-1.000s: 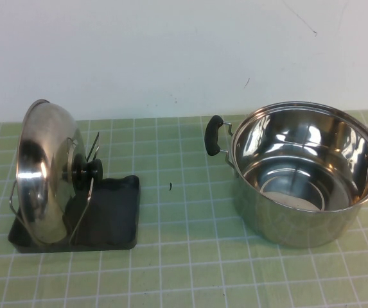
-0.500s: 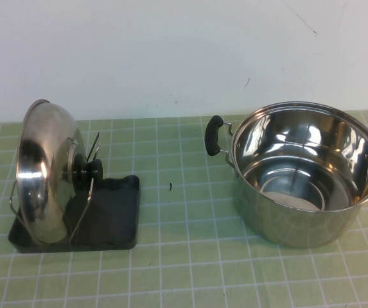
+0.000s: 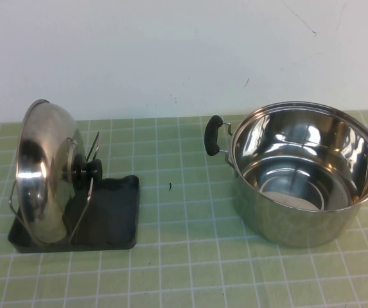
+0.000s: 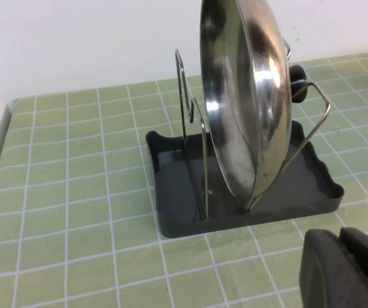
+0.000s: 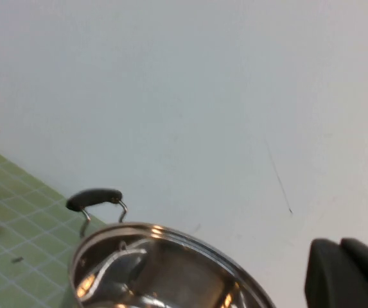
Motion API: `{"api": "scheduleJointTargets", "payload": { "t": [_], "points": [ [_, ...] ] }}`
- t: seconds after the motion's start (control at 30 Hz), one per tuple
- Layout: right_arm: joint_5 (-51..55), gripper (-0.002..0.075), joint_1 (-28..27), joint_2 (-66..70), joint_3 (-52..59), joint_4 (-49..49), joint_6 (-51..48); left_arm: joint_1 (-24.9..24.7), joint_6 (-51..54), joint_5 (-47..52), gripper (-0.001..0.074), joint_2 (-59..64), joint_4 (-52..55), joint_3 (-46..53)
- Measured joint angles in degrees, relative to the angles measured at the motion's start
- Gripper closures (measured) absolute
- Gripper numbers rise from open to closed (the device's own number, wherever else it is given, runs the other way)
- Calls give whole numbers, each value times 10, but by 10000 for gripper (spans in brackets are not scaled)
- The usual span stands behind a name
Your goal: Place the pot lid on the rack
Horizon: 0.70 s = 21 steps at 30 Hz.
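The shiny steel pot lid (image 3: 42, 173) stands on edge in the dark grey rack (image 3: 110, 218) at the left of the table, held between its wire prongs, with its black knob (image 3: 86, 170) facing right. The left wrist view shows the lid (image 4: 245, 109) upright in the rack (image 4: 184, 192). My left gripper (image 4: 341, 269) is shut and empty, hanging above the mat a short way from the rack. My right gripper (image 5: 344, 273) is shut and empty, raised near the pot. Neither gripper shows in the high view.
A deep steel pot (image 3: 302, 170) with black side handles (image 3: 213, 135) stands open and empty at the right; it also shows in the right wrist view (image 5: 164, 269). A green checked mat (image 3: 184, 256) covers the table. A white wall (image 3: 171, 51) rises behind.
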Motion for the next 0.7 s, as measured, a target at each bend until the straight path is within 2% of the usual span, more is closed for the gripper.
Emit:
{"api": "scheduleJointTargets", "payload": {
  "t": [0.1,0.13,0.2,0.4,0.57,0.7],
  "points": [
    [41,727,0,0,1,308,-309,0,0,0,736,0,0,0],
    [49,727,0,0,3,382,-382,0,0,0,736,0,0,0],
    [54,727,-10,-7,9,463,-454,0,0,0,736,0,0,0],
    [68,727,-106,-83,58,521,-474,0,-1,0,736,0,0,0],
    [71,727,-213,-172,126,526,-444,0,-1,0,736,0,0,0],
    [86,727,-290,-191,169,527,-415,0,-1,0,736,0,0,0]
  ]
}}
